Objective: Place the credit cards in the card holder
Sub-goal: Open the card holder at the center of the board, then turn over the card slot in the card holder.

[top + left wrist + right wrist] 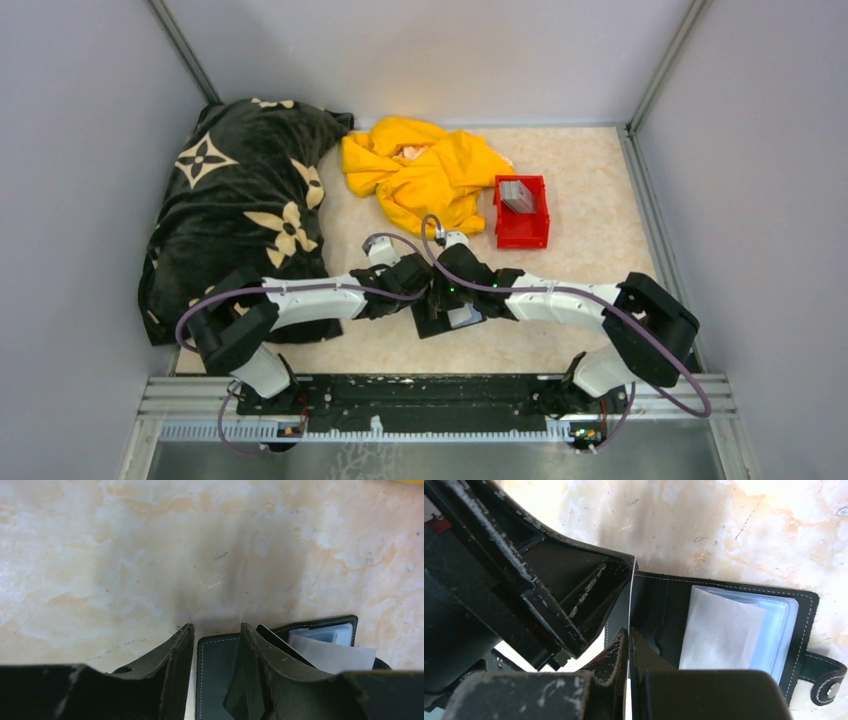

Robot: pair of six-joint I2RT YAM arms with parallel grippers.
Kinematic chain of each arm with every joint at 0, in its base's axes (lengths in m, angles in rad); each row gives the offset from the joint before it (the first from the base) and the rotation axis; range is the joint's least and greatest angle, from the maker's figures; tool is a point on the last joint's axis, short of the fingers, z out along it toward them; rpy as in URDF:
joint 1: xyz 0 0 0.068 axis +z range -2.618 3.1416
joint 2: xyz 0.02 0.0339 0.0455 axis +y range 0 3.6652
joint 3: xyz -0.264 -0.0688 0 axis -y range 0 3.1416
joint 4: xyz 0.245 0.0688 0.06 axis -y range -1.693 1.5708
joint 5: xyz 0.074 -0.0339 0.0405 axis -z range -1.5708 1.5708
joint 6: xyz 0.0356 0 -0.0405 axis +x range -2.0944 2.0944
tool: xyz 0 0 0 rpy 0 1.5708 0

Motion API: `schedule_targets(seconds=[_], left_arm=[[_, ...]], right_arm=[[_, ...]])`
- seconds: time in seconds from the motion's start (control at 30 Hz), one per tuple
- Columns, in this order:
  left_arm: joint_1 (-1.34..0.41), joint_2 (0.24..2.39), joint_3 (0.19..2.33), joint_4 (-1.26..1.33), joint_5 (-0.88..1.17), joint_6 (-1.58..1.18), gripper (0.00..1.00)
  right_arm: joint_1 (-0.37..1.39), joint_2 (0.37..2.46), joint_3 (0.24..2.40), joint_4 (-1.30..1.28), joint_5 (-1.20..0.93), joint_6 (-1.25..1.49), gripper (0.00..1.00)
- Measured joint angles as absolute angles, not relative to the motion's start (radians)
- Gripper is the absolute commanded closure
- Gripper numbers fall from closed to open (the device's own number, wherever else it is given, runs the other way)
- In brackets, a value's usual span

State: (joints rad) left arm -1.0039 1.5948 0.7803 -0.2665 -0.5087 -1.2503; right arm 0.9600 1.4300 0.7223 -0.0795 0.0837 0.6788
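Observation:
The black card holder (438, 320) lies open on the table between my two grippers. In the right wrist view its clear greyish sleeves (744, 630) and snap tab (828, 687) show. My right gripper (629, 631) is shut on one thin credit card (630, 587), seen edge-on, standing over the holder's left half. My left gripper (217, 627) is open; one finger (175, 655) is beside the holder's edge and the other finger (265, 655) rests over its inner flap (220, 670). More grey credit cards (517, 195) lie in the red bin.
The red bin (524, 232) stands behind the grippers to the right. A yellow cloth (425, 170) lies at the back centre. A dark flowered blanket (235, 210) covers the left side. Grey walls close in three sides.

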Motion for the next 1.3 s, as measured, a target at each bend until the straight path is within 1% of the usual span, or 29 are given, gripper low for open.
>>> schedule_targets(seconds=[0.27,0.73,0.9,1.3], left_arm=[[-0.966,1.635,0.788,-0.170,-0.462,-1.232,0.53],[-0.948,1.663,0.796,-0.100,-0.423,-1.214,0.53],[-0.946,1.674,0.801,-0.083,-0.413,-1.207,0.53],[-0.926,1.691,0.805,-0.038,-0.376,-1.177,0.54]], right_arm=[[0.958,1.414,0.756,-0.154,0.117,0.642,1.00],[0.899,1.163,0.788,-0.310,0.164,0.609,1.00],[0.859,1.123,0.787,-0.395,0.183,0.592,1.00],[0.854,1.059,0.777,-0.542,0.248,0.563,1.00]])
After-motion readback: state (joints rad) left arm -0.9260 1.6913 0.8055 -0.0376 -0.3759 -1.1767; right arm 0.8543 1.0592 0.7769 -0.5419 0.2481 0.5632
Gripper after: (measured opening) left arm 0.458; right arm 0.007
